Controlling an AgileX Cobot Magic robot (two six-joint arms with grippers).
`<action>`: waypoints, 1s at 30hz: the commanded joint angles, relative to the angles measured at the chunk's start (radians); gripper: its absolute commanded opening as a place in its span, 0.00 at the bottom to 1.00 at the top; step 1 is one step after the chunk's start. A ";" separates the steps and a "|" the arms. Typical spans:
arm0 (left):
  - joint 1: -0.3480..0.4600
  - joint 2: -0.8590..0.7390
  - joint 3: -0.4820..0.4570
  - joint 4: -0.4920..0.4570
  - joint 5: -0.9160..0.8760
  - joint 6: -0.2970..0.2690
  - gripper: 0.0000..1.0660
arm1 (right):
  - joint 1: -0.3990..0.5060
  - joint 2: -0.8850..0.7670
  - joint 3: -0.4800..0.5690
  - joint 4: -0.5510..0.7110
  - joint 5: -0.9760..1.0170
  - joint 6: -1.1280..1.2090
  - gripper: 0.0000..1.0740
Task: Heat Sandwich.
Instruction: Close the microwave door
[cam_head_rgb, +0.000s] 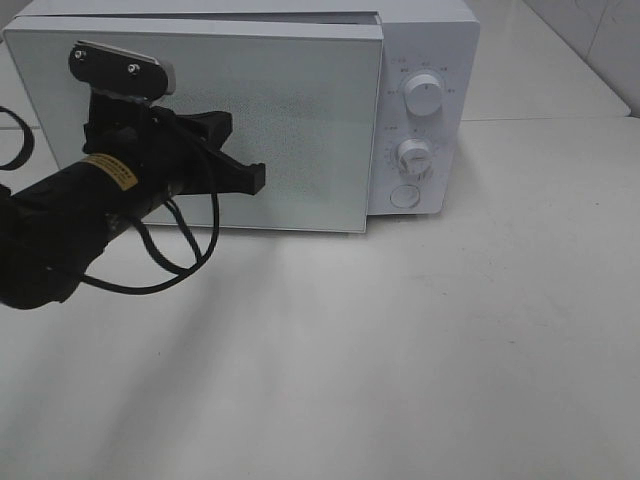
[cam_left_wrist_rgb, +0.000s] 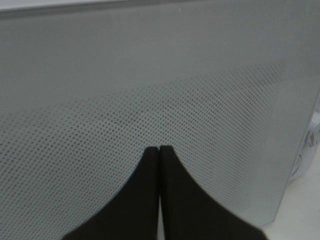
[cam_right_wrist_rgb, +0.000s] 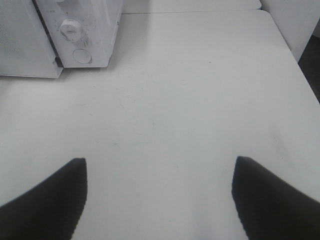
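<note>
The sandwich is out of view in every frame. A white microwave (cam_head_rgb: 440, 40) stands at the back of the table, and its dotted glass door (cam_head_rgb: 300, 110) looks almost shut, standing slightly proud of the body at its right edge. My left gripper (cam_head_rgb: 256, 178) is shut with nothing in it, and its tip is at the door's front near the middle. The wrist view shows the two black fingertips (cam_left_wrist_rgb: 150, 155) pressed together against the door (cam_left_wrist_rgb: 200, 100). My right gripper (cam_right_wrist_rgb: 160, 172) is open and empty above bare table, away from the microwave (cam_right_wrist_rgb: 97, 30).
The microwave's panel carries two knobs (cam_head_rgb: 424, 97) (cam_head_rgb: 412, 153) and a round button (cam_head_rgb: 403, 195). A black cable (cam_head_rgb: 190, 255) loops under the left arm. The white table (cam_head_rgb: 420, 350) stretches in front, with its far edge (cam_right_wrist_rgb: 292, 50) on the right.
</note>
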 joint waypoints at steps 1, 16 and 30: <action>-0.017 0.015 -0.037 -0.039 0.007 0.005 0.00 | -0.008 -0.027 0.000 -0.001 -0.014 0.008 0.71; -0.028 0.121 -0.257 -0.135 0.079 0.064 0.00 | -0.008 -0.027 0.000 -0.001 -0.015 0.008 0.71; -0.026 0.168 -0.375 -0.268 0.111 0.154 0.00 | -0.008 -0.027 0.000 -0.001 -0.015 0.008 0.71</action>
